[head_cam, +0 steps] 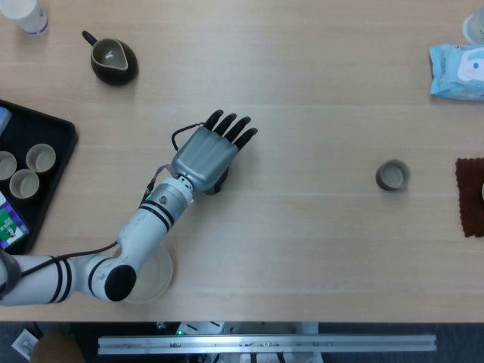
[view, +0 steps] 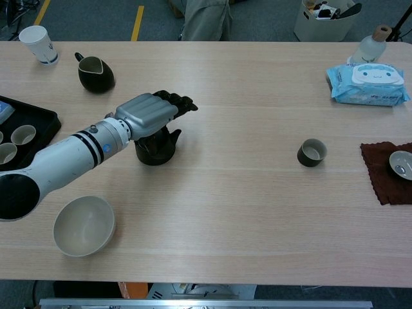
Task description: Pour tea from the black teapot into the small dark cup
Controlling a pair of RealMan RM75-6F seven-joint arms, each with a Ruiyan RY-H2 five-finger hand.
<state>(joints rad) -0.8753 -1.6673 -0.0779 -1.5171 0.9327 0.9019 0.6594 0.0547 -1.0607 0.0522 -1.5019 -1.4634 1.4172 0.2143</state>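
The black teapot (view: 155, 148) stands on the pale wood-grain table (view: 244, 212), left of centre, largely covered from above by the left hand (head_cam: 206, 155). The hand lies flat over the pot with its dark fingers (head_cam: 236, 129) stretched out and apart past the far side; from these views I cannot tell whether anything is hooked under the wire bail handle, which peeks out as a thin loop (head_cam: 181, 134) at the hand's left edge. Nothing looks gripped yet. The right hand is not visible in either view.

The pot is squat, round and matte, likely cast iron or dark stoneware, so probably heavy for its size and rigid. Its bail handle is thin and would swing, so the sensible hold is through that loop, with a steadying finger against the body when tilting. The stubby spout points right, toward the small dark cup (view: 311, 152), which sits well apart across the table. That cup is glazed dark outside, pale inside, small and light, and easily nudged or overfilled, so the pour should be slow.
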